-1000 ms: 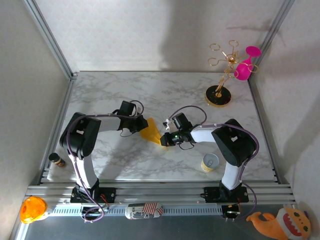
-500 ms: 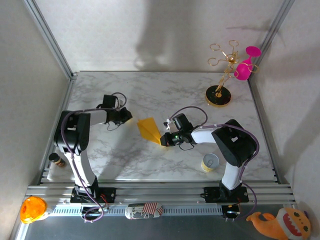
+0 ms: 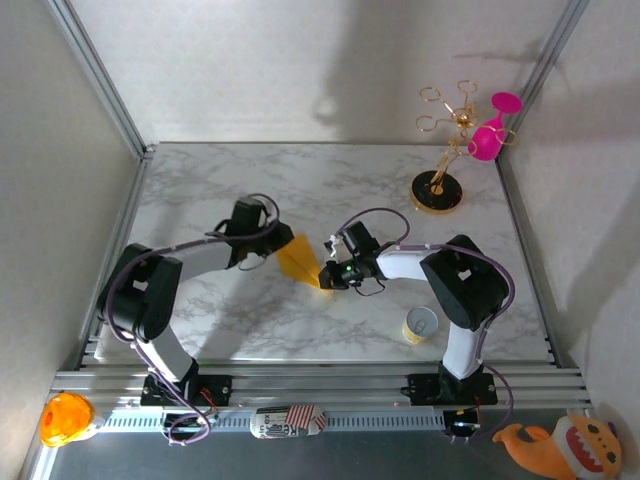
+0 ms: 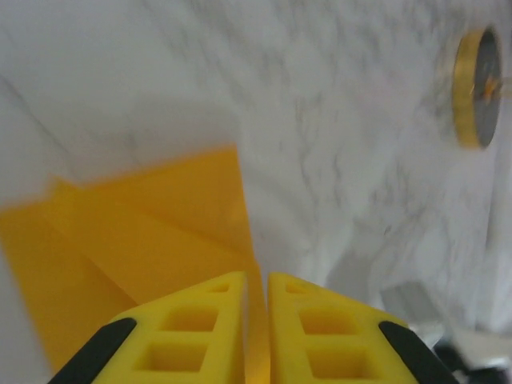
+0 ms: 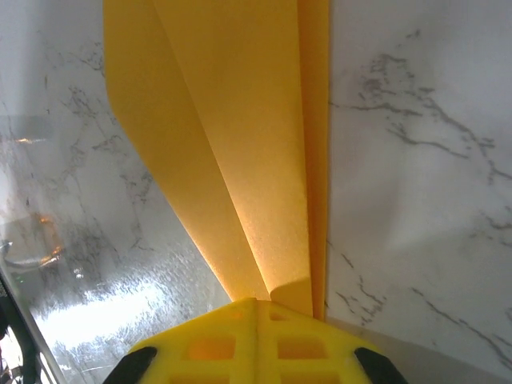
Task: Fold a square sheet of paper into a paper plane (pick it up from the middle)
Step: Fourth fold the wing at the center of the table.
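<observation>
The yellow-orange paper [image 3: 300,261], folded into a narrow wedge with layered flaps, lies at the middle of the marble table between my two grippers. My right gripper [image 3: 329,279] is shut on its pointed near end; in the right wrist view the paper [image 5: 240,120] runs away from the closed gripper [image 5: 256,302]. My left gripper [image 3: 279,250] sits at the wedge's wide far-left end. In the left wrist view that gripper [image 4: 256,282] has its fingers almost together over the edge of the paper [image 4: 144,232]. I cannot tell whether paper is pinched in the slit.
A gold stand [image 3: 437,190] with a pink glass [image 3: 487,140] is at the back right; its round base [image 4: 478,88] shows in the left wrist view. A yellow can [image 3: 419,324] stands front right, a small brown bottle [image 3: 117,320] front left. An orange toy [image 3: 64,418] lies off the table.
The left arm swung away to the left half a second ago and has come back to the paper's wide end. The right gripper has kept its hold on the point.
</observation>
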